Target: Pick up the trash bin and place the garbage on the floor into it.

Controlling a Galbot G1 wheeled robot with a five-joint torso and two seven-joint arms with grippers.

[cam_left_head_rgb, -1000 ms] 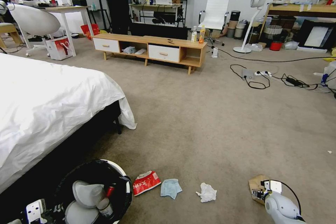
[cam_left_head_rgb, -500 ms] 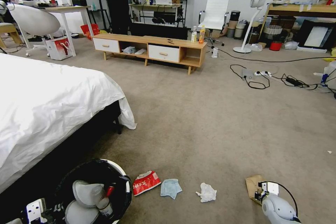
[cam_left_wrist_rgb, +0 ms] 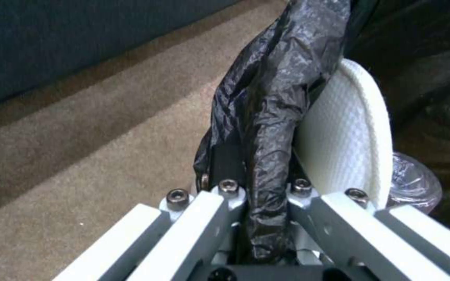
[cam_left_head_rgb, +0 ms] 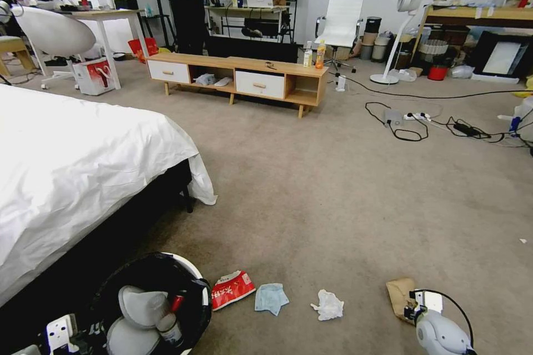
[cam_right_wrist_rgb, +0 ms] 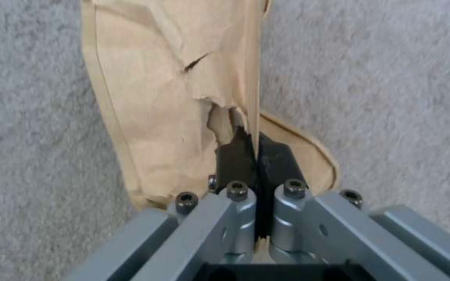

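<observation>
The paper bag point(cam_right_wrist_rgb: 178, 101) lies on the floor point(cam_left_head_rgb: 344, 194), well right of the bin point(cam_left_head_rgb: 150, 305). Light, thin and torn, it probably suits an edge pinch. The right wrist view shows the right gripper point(cam_right_wrist_rgb: 256, 156) clenched on that edge; the left gripper point(cam_left_wrist_rgb: 259, 183) grasps the bin's liner point(cam_left_wrist_rgb: 277, 97).

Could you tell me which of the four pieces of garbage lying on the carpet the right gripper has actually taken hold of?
The brown paper bag: the right gripper has its fingers pinched on the bag's edge, farthest from the trash bin.
</observation>
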